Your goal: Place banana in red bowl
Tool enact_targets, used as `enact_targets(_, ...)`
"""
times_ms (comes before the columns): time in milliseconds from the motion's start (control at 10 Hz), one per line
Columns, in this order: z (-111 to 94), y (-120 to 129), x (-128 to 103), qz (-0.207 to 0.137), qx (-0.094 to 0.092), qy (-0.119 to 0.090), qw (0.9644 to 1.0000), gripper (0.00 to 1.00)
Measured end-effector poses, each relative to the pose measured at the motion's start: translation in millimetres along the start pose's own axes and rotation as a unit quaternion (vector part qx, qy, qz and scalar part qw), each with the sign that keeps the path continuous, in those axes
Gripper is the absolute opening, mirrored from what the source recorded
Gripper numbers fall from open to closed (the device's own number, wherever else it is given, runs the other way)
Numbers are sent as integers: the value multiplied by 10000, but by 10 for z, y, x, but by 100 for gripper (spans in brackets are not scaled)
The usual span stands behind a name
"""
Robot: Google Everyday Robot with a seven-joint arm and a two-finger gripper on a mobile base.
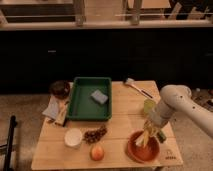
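Item, my gripper [151, 126]: above the red bowl [131, 152], front right of the table [117, 127]. Banana [143, 137]: standing tilted, lower end inside that bowl, top at my gripper. Grip state: I cannot make out.

The hand [149, 129] hangs over the red bowl [134, 156], a yellow-green cup [149, 106] close behind, bare table [117, 144] toward the round fruit [97, 152].

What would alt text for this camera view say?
A white robot arm's gripper hangs over a round orange-red bowl on a wooden table, with a pale yellow banana reaching into the bowl. A green plastic tray sits farther back.
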Motion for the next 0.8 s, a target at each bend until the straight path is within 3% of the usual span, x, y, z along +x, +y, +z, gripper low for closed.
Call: enact_targets(800,-4,-11,-15,-180,-76,117,9997,5)
